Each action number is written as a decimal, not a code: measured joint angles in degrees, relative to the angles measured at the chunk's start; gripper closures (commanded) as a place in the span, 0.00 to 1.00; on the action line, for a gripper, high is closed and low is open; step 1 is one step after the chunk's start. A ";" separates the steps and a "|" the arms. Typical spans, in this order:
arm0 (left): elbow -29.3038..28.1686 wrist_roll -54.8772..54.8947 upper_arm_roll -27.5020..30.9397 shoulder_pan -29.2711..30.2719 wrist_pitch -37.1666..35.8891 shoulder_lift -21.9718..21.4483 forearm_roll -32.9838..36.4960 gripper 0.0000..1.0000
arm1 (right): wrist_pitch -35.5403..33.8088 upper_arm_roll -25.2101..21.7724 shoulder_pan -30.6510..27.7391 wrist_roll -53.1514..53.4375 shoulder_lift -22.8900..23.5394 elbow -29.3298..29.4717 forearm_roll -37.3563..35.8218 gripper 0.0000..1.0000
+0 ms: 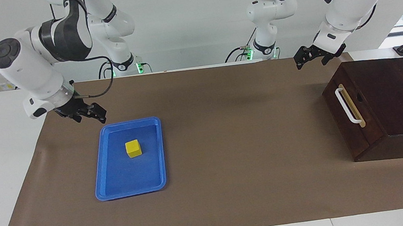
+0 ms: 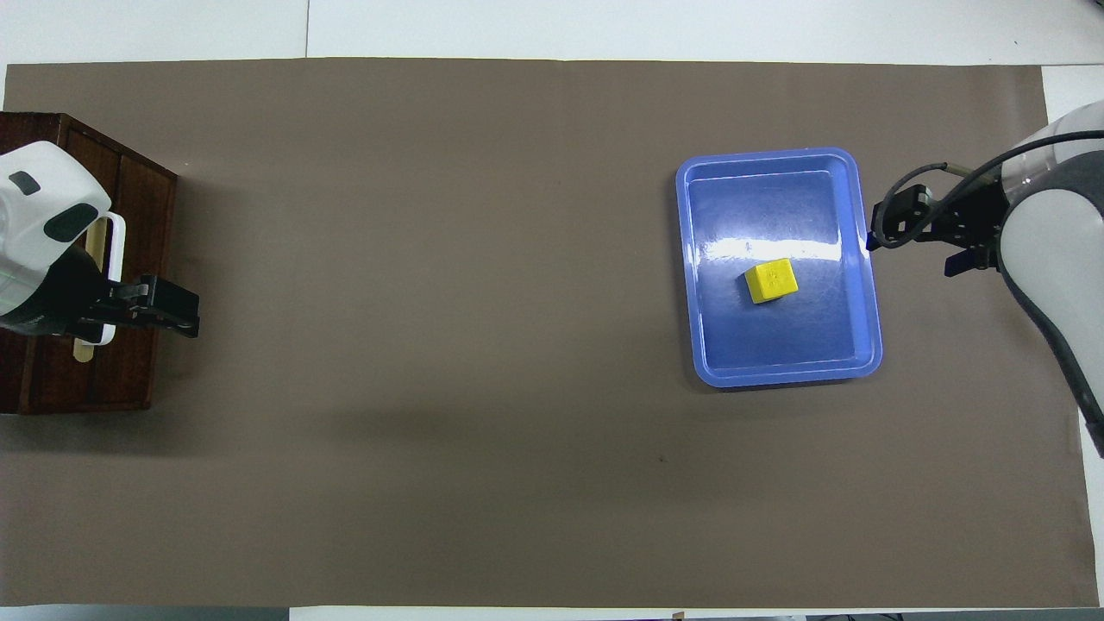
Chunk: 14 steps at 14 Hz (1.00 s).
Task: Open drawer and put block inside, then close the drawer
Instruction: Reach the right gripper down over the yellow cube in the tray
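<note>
The block (image 1: 133, 148) sits in the blue tray (image 1: 118, 183), toward its robot-side half, on the tabletop (image 1: 230, 163). The right hand (image 1: 89, 113) hangs open and empty just beside the tray's robot-side corner, so the block lies forward of it, out over the tray rim; this arm is plainly the nearer one to the block. The drawer (image 1: 351, 111) is shut, well apart from the tray at the left arm's end, its white handle (image 1: 345, 106) running away from the robots. The left hand (image 1: 307, 57) waits open above the tabletop near the drawer's robot-side corner.
</note>
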 measured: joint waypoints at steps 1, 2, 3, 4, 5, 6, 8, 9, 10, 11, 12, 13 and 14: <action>0.00 0.00 0.00 0.00 0.00 0.00 0.00 0.00 | 1.29 0.00 0.01 4.45 1.19 -0.33 1.32 0.00; 0.01 0.00 0.00 0.00 0.01 0.00 0.00 0.00 | 2.90 0.01 0.04 8.58 2.03 -1.10 2.85 0.00; 0.01 0.00 0.00 0.00 0.01 0.00 0.00 0.00 | 4.67 0.04 0.04 12.47 2.62 -2.24 4.59 0.00; 0.01 0.00 0.00 0.00 0.01 0.00 0.00 0.00 | 6.08 0.05 0.04 15.85 3.04 -3.30 6.28 0.00; 0.01 0.00 0.00 0.00 0.02 0.00 0.00 0.00 | 6.94 0.02 0.03 19.24 3.55 -4.10 7.72 0.00; 0.01 0.00 0.00 0.00 0.08 0.00 0.00 0.00 | 7.29 -0.03 0.01 22.64 4.25 -4.49 9.15 0.00; 0.02 0.00 0.00 0.00 0.33 0.00 0.00 0.00 | 7.88 -0.29 -0.03 27.72 6.44 -4.46 13.24 0.00; 0.02 0.00 0.00 0.00 0.53 0.00 0.00 0.00 | 8.33 -0.48 -0.05 29.69 8.00 -4.21 15.00 0.00; 0.02 0.00 0.00 0.00 1.13 0.00 0.00 0.00 | 8.57 -0.71 -0.05 31.54 9.77 -3.65 16.28 0.00; -0.01 -0.06 0.00 0.00 2.52 0.00 0.00 0.00 | 8.56 -0.88 -0.07 32.91 11.54 -2.90 17.04 0.00; -0.10 -0.33 0.01 0.00 3.78 0.00 0.00 0.00 | 8.52 -0.95 -0.14 33.87 13.00 -2.27 17.99 0.00; -0.31 -0.71 0.01 0.00 4.51 0.01 0.00 0.00 | 8.43 -1.04 -0.47 34.71 14.25 -1.85 19.61 0.00; -0.46 -0.98 0.01 0.00 5.06 0.01 0.00 0.00 | 8.05 -1.07 -1.32 35.20 15.22 -1.59 21.42 0.00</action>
